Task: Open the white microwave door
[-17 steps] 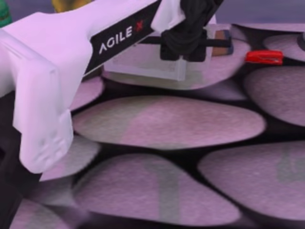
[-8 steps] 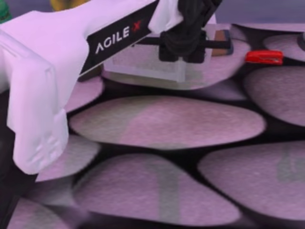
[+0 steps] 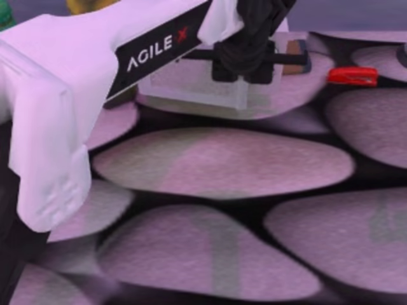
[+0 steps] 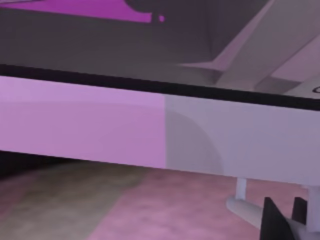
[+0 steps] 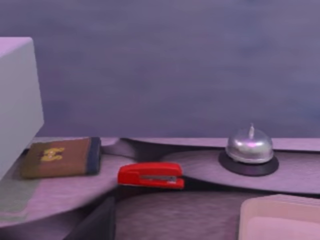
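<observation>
On purple pebble-patterned table (image 3: 222, 162), left gripper (image 3: 245, 68) at white microwave (image 3: 210, 86), finger state unclear, red stapler (image 3: 352, 75) right.

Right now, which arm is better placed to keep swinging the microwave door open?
Left. The left gripper is already at the door, which stands swung out from the microwave. The right arm is outside the top view; its wrist camera only looks toward the stapler and bell.
</observation>
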